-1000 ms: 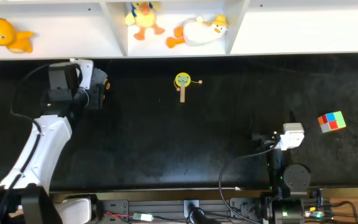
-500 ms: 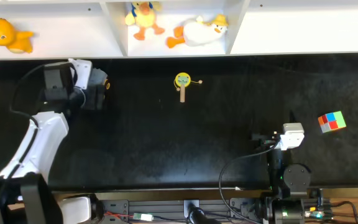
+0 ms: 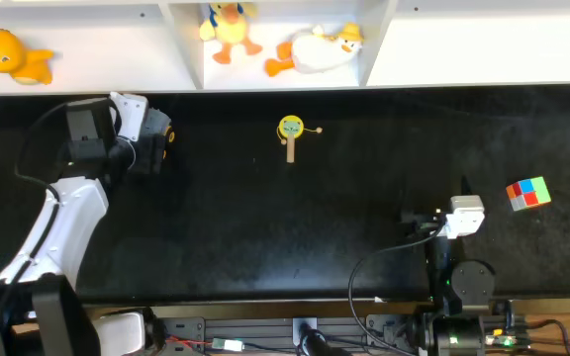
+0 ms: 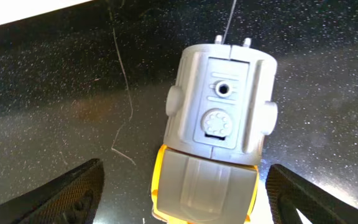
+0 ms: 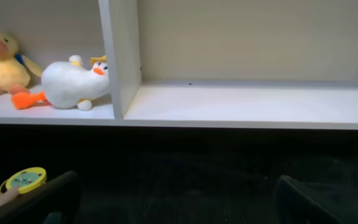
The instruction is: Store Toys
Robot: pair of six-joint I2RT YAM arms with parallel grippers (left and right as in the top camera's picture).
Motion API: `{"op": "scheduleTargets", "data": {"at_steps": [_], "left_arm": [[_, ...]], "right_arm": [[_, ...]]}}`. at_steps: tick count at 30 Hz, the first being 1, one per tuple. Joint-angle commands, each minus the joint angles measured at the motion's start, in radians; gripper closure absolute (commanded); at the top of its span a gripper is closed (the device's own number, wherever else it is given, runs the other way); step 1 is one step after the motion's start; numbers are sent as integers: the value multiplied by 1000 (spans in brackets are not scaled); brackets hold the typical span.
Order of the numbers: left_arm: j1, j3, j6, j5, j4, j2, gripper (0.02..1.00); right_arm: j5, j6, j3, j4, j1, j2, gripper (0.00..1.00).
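Grey-yellow toy robot (image 4: 219, 118) on black tabletop (image 4: 55, 93)

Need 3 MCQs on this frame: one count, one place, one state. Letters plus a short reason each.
1. How many plush toys sit in the middle shelf bay?
A) two B) none C) four

2. Where is the cube?
A) in that bay B) on the table, right side C) on the floor

3. At the toy robot, the left gripper is:
A) shut on it B) shut on the cube C) open, fingers either side of it

Key: A, a yellow duck and a white duck sit there; B, it lies on the black surface; C, the left wrist view shows both fingers wide apart.
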Motion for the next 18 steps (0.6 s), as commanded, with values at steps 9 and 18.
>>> {"op": "scheduleTargets", "data": {"at_steps": [9,18], "left_arm": [[2,-2,26,47,1,16,176],[2,-2,26,52,12,24,251]], "right_arm": [[-6,5,-13,4,4,-9,5],[-6,5,-13,3,4,-9,5]]}}
